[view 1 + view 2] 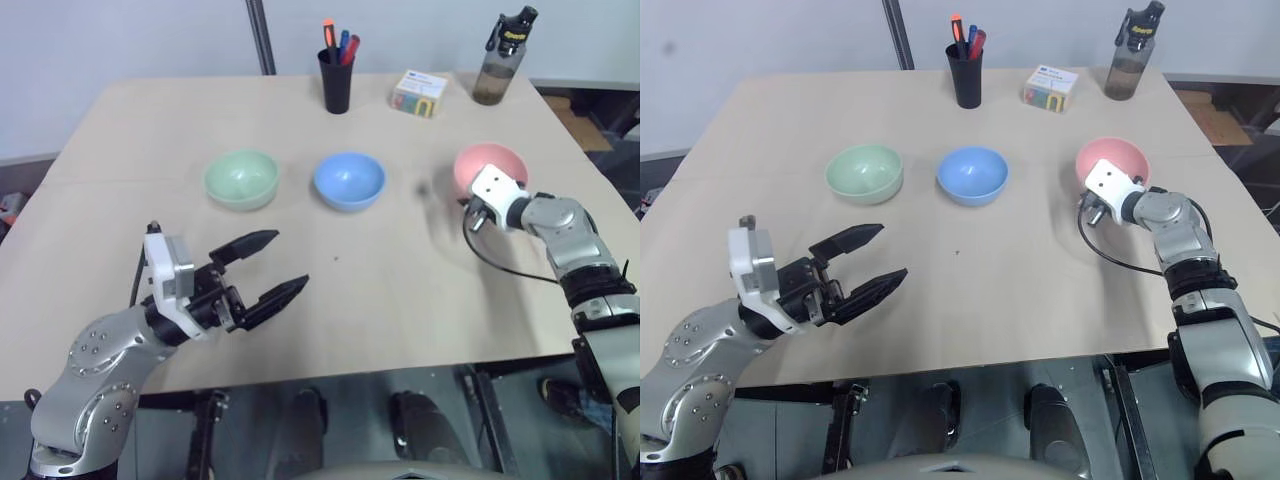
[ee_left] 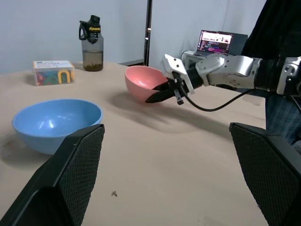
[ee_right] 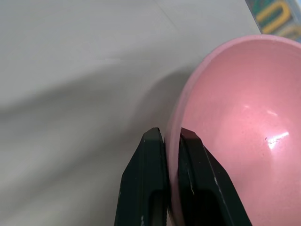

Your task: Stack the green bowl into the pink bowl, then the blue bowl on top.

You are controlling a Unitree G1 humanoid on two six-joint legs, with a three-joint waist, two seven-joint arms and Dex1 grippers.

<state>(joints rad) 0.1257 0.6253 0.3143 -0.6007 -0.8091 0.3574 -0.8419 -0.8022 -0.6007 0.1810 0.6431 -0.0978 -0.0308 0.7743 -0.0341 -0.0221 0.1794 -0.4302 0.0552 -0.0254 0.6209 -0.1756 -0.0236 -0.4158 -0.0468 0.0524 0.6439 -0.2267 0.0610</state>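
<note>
You are looking at a pale tan table [image 1: 300, 300]. Sitting on it in a row are the green bowl [image 1: 241, 179], the blue bowl [image 1: 349, 180] beside it, and the pink bowl [image 1: 489, 170] well apart toward the right edge. Standing along the far edge are a black pen cup [image 1: 336, 80], a small colourful box [image 1: 418, 93] and a dark water bottle [image 1: 502, 60].

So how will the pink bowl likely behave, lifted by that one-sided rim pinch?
The pink bowl looks like thin, smooth plastic, so it is probably light and stiff. The right gripper is shut on one spot of its rim, so it may tilt or pivot. The glossy surface could slip.
</note>
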